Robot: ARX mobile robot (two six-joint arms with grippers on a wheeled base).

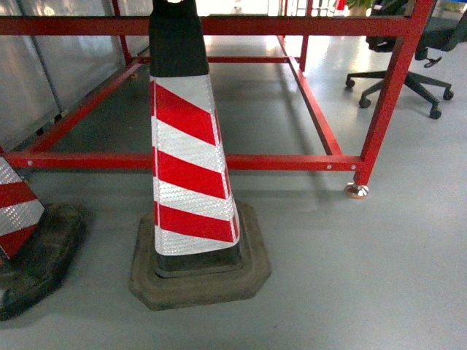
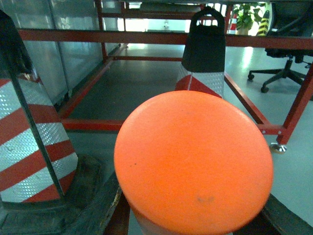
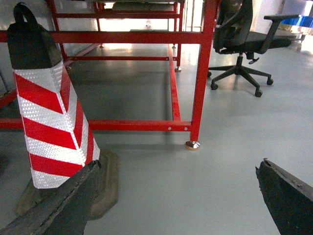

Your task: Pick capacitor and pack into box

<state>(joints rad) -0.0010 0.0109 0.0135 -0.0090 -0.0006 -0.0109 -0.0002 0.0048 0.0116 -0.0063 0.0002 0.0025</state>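
Traffic cone [image 1: 191, 168]: red and white diagonal stripes, black top, dark grey base. Second cone [image 1: 16, 208]: same striping. Frame [image 1: 306, 162]: red. Floor [image 1: 379, 270]: grey. Disc [image 2: 193, 161]: orange, possibly plastic. Office chair [image 3: 242, 44]: black.

We see a grey floor [image 1: 379, 277] with a soft sheen. A red metal frame [image 1: 292, 162] stands on it, one leg ending in a round metal foot [image 1: 356, 191]. A red-and-white striped cone [image 1: 191, 168] with a black top sits on a dark base just in front of the frame; a second cone [image 1: 18, 211] shows at the left edge. A black office chair [image 1: 408, 73] stands beyond. Grey panels [image 1: 44, 65] line the left side.
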